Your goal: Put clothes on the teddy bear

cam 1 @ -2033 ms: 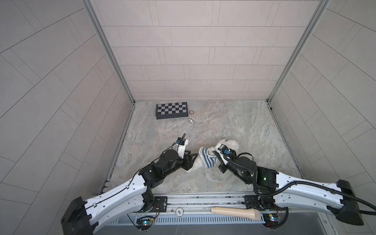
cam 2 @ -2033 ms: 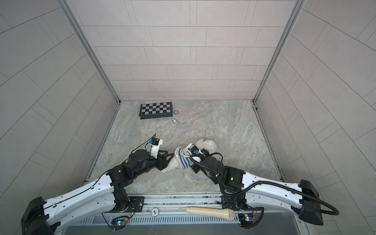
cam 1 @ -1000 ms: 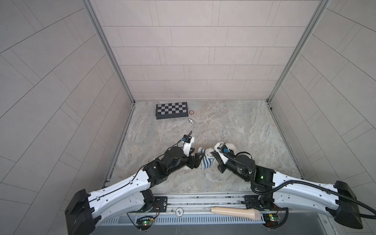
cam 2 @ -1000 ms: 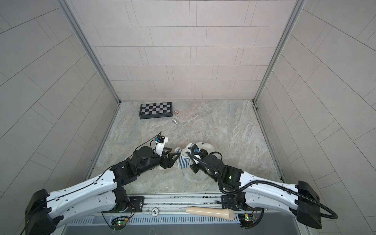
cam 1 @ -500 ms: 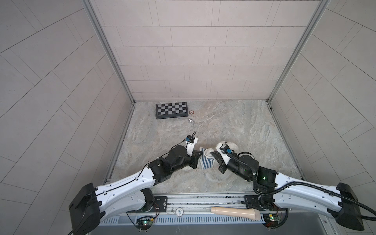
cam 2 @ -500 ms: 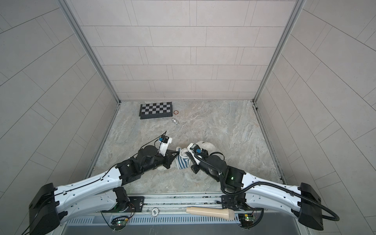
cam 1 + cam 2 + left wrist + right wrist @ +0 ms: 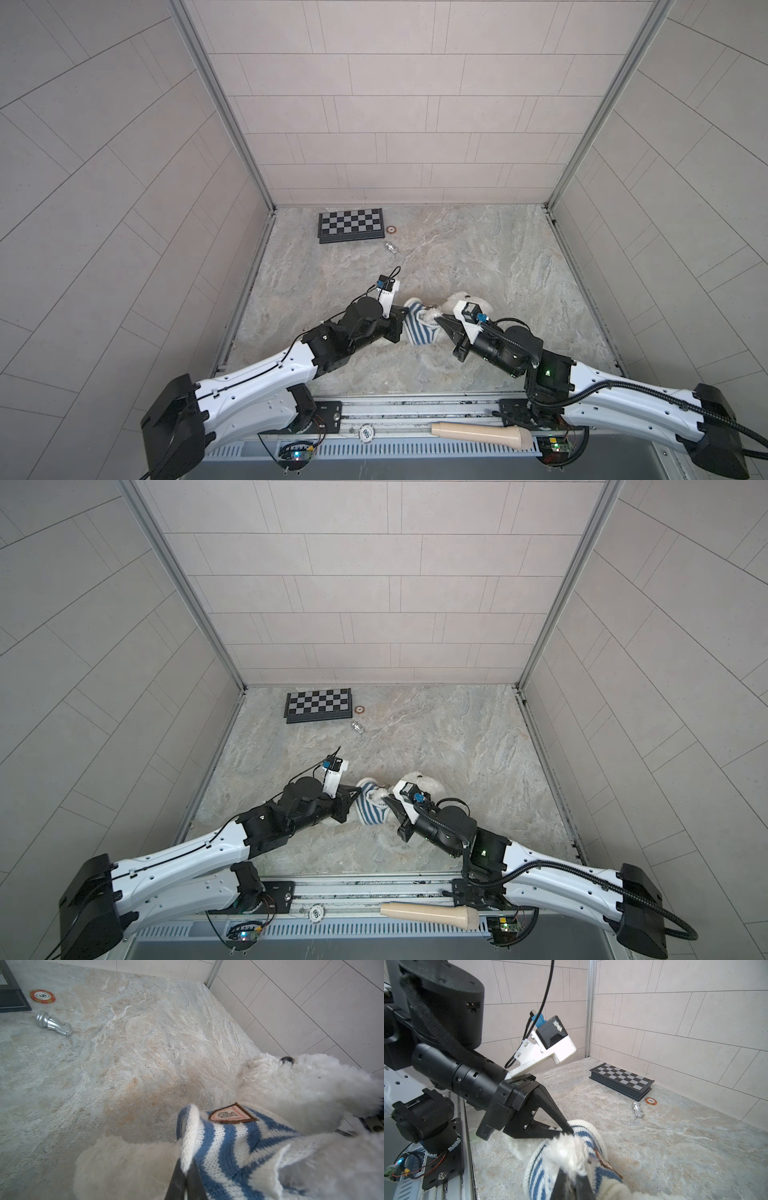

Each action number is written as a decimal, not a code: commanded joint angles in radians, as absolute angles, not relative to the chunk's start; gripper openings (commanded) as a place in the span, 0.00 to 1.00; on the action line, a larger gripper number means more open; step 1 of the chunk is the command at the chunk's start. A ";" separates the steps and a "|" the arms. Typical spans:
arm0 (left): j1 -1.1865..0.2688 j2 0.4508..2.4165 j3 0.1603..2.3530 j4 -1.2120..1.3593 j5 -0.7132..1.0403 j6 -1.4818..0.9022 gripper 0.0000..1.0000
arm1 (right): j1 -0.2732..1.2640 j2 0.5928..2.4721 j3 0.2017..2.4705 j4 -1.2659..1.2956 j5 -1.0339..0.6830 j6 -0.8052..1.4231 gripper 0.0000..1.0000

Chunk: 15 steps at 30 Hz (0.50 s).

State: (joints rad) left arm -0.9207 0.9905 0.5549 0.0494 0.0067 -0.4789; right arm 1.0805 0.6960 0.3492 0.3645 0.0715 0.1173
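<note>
**A:** How many toys are out?

**B:** One teddy bear (image 7: 466, 302), lying on the marble tabletop (image 7: 498, 257) toward the front, between the two arms. It has one blue-and-white striped sweater (image 7: 419, 333) bunched around its body, with a single brown badge (image 7: 232, 1115) stitched on.

**A:** And the two claws?

**B:** The left gripper (image 7: 185, 1169) is pinched together on the sweater's white ribbed edge. The right gripper (image 7: 571, 1176) is squeezed together too, with a tuft of the bear's white fur between its fingers at the sweater's opening.

**A:** Anything else on the table?

**B:** Three things near the back wall, well apart from the bear. There is one closed chessboard (image 7: 351, 224) and one orange poker chip (image 7: 42, 996) just beside it. One silver chess knight (image 7: 54, 1024) lies on its side near both.
</note>
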 commanded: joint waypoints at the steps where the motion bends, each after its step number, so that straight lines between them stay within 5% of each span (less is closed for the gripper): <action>1: -0.939 0.978 0.531 0.043 -0.019 -0.430 0.00 | 1.078 0.677 0.376 0.483 0.068 0.124 0.00; 5: -1.014 0.915 0.509 0.135 0.020 -0.370 0.02 | 1.078 0.719 0.414 0.422 0.125 0.134 0.00; 10: -1.014 0.867 0.503 0.085 -0.020 -0.371 0.39 | 1.077 0.746 0.461 0.320 0.212 0.146 0.00; 15: -1.016 0.801 0.497 0.038 -0.083 -0.372 0.44 | 1.077 0.786 0.526 0.209 0.274 0.183 0.00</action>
